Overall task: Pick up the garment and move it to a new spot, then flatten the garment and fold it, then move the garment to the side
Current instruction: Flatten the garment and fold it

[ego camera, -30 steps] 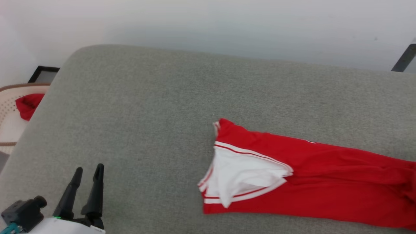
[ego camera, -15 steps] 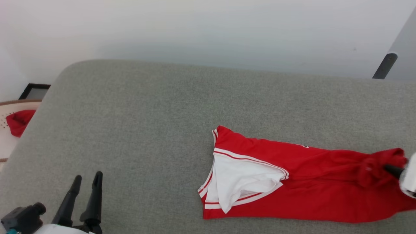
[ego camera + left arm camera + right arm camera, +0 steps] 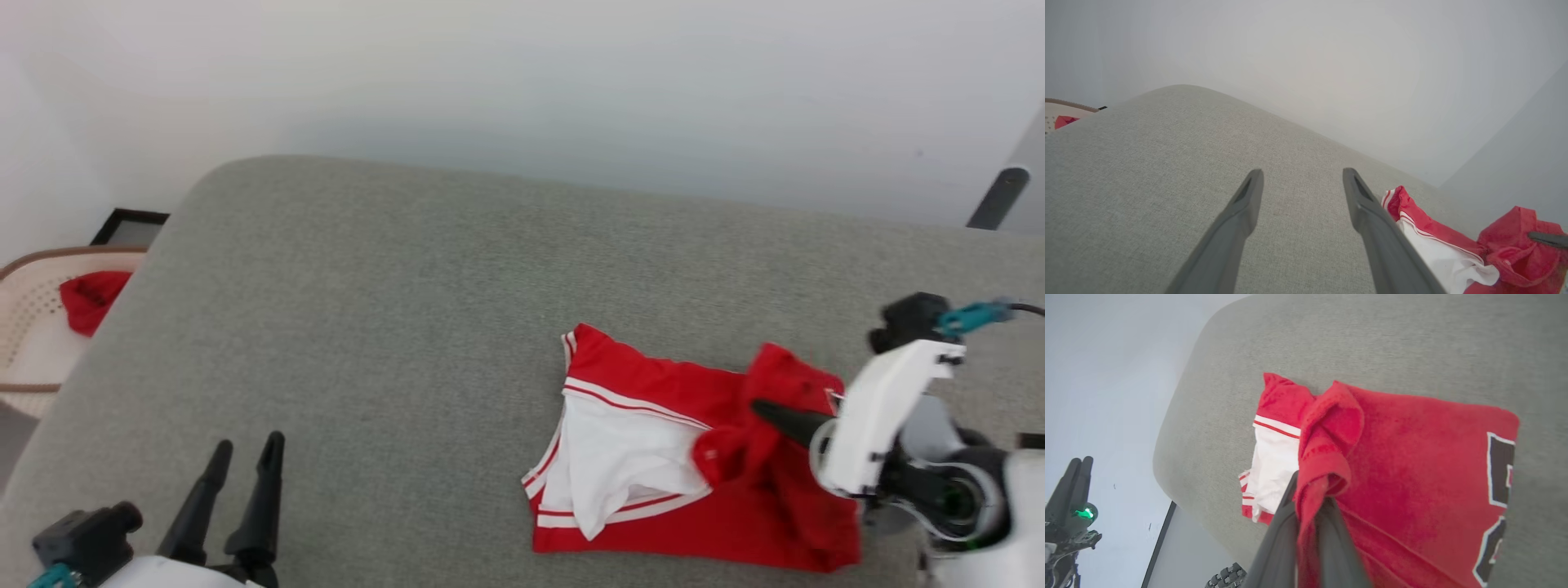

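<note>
right gripper [image 3: 771,412] clenched on a bunched red edge of the garment [image 3: 653,384] — likely to carry it over for the fold | rest lay flat beneath it on the grey cushion [image 3: 392,310] | left gripper [image 3: 247,445] released, well apart

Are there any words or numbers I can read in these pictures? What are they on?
Nothing can be read whole.
Jersey: black print with white outlines at its edge; only bits show, so it can't be read.
No other writing anywhere.
</note>
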Available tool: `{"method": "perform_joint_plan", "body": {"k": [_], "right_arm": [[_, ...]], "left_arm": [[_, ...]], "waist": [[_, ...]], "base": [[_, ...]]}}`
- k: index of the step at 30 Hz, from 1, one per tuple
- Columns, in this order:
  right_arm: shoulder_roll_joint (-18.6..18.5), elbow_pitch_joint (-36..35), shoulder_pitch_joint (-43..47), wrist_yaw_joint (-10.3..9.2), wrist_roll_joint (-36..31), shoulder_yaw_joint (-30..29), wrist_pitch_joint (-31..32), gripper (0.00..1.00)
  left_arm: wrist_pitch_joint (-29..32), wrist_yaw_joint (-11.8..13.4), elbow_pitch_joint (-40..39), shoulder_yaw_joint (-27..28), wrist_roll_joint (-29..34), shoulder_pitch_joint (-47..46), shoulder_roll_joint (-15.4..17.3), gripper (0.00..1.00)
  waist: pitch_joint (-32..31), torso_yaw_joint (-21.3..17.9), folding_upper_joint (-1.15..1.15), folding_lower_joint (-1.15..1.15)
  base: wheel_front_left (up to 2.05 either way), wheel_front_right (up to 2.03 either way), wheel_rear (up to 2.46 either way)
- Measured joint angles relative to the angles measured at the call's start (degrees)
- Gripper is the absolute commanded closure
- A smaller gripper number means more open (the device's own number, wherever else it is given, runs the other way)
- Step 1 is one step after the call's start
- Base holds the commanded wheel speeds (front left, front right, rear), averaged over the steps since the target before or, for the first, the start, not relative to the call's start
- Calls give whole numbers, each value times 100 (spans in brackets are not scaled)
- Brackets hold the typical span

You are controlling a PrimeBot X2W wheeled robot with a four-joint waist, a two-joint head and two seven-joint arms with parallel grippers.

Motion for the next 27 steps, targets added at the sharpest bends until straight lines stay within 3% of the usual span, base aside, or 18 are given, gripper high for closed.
{"method": "perform_joint_plan", "body": {"k": [8,19,22,23,27], "right_arm": [[285,504,-297,0,-120,719,-584,100],[301,1986,-928,0,186,1686,-1727,98],[301,2334,-1123,0,199,1879,-2037,53],[302,2435,-1186,-1,198,1952,-2087,0],[304,2622,-1382,0,359,2216,-2172,0]], "left_arm": [[63,-58,87,-215,5,-238,-143,0],[48,-169,325,-380,36,-482,-289,0],[38,-190,383,-402,38,-525,-315,0],[32,-193,401,-402,38,-528,-319,0],[-10,-193,437,-352,38,-524,-318,0]], "waist": [[24,322,0,0],[123,630,0,0],[145,649,0,0],[147,645,0,0],[152,568,0,0]], "base": [[0,0,0],[0,0,0],[0,0,0],[0,0,0],[0,0,0]]}}
